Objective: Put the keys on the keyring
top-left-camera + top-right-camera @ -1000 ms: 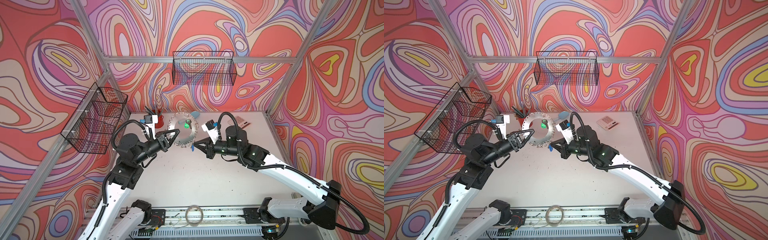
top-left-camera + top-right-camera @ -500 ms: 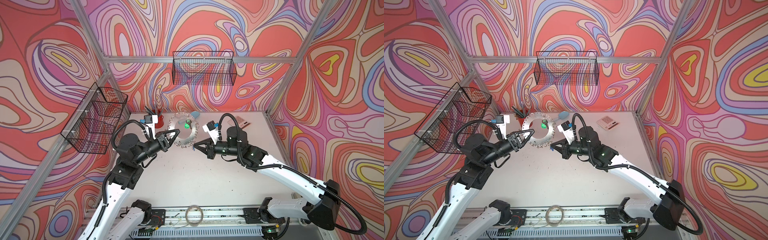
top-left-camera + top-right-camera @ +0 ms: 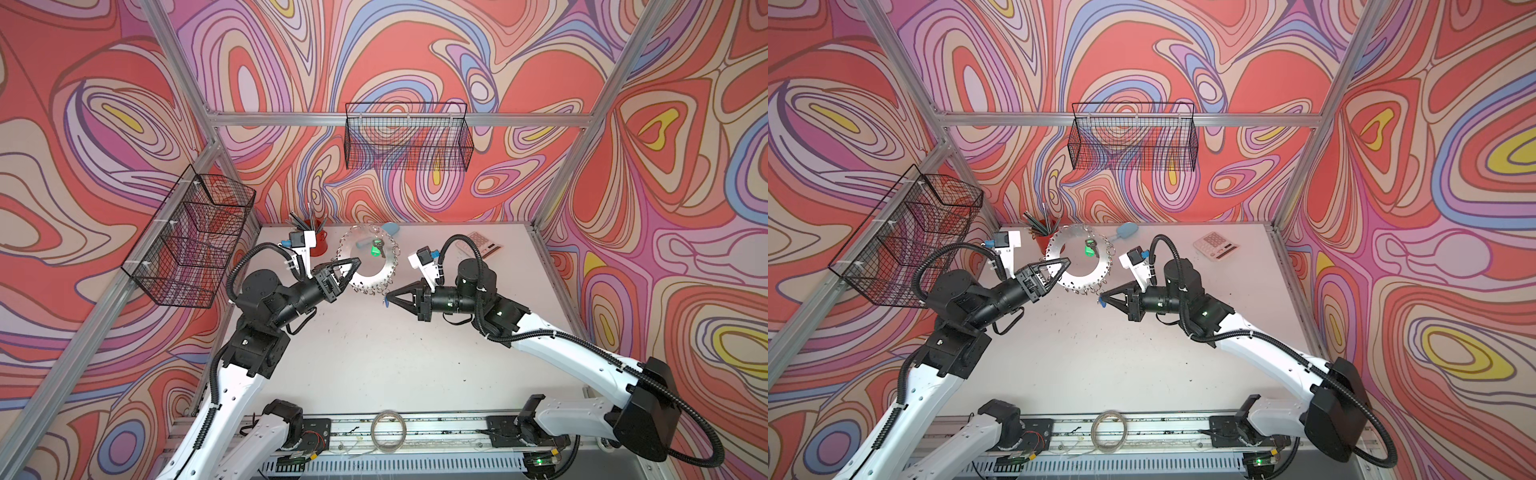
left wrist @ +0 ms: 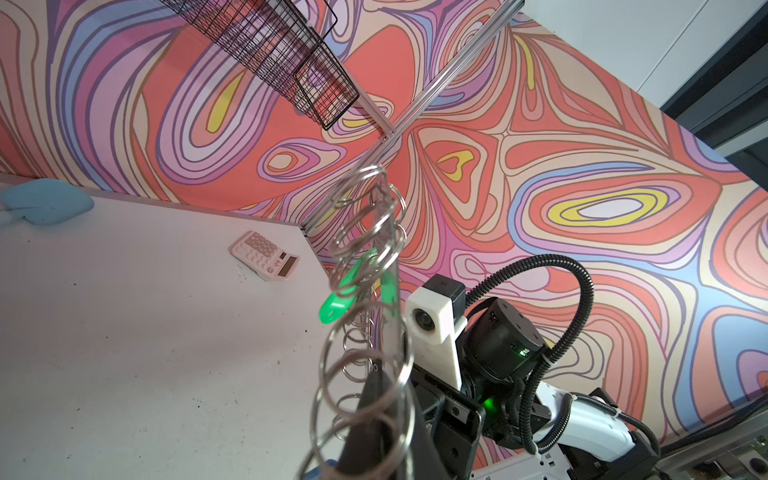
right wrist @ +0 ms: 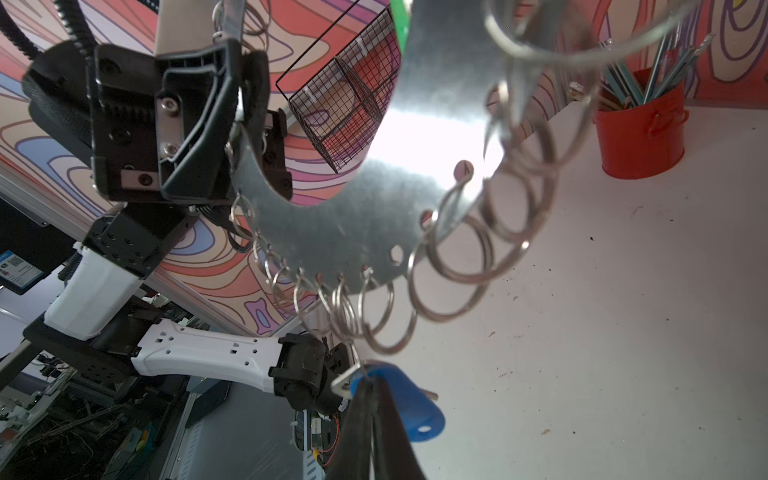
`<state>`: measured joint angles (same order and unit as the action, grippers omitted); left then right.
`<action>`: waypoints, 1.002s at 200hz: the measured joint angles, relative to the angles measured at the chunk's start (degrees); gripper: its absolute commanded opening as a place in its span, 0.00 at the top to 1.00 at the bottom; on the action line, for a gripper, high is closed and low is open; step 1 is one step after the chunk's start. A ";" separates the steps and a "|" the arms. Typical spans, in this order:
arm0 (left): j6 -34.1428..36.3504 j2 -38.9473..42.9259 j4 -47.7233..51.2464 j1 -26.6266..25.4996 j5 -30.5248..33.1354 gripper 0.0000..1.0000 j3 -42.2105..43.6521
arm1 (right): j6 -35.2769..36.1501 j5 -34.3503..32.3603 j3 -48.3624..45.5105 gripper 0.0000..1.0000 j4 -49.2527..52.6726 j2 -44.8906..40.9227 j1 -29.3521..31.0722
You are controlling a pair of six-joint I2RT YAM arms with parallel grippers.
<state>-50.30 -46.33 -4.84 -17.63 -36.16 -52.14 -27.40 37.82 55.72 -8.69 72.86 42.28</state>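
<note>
The left tool was clamped on the rim of the keyring. It held the disc on edge in the air over the far part of the counter. The right wrist view showed its jaws pressed on either face of the plate. The green key already hung from the upper part of the keyring, its tag showing through the centre hole in both top views. I judged that half of the job done.

The right tool was shut on the blue key, pinching the tag with the metal end pointing up at the disc's lower rim. In the right wrist view that metal end sat just under a bunch of split rings and seemed to touch one of them. Whether it had entered the wire coil could not be told. In both top views the tool tip stood just beside the bottom edge of the disc, not on it.

So the task looked a little past halfway, with one key on and the other held at the rim, not visibly threaded. What was left, as I read it, was to work the blue key onto a ring and let go, with the left tool keeping the disc steady.
</note>
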 measured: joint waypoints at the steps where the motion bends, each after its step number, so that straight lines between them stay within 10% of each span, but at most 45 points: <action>1: -0.07 0.00 -0.09 0.00 0.00 1.00 0.02 | -0.04 0.04 -0.04 1.00 -0.07 0.00 0.00; 200: -11.26 -1.44 -13.07 1.25 -0.39 1.00 3.89 | -0.07 1.73 -1.14 0.90 -5.27 0.31 -0.22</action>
<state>-61.56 -47.77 -17.91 -16.38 -36.56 -48.25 -27.46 39.55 54.59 -13.96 73.17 42.06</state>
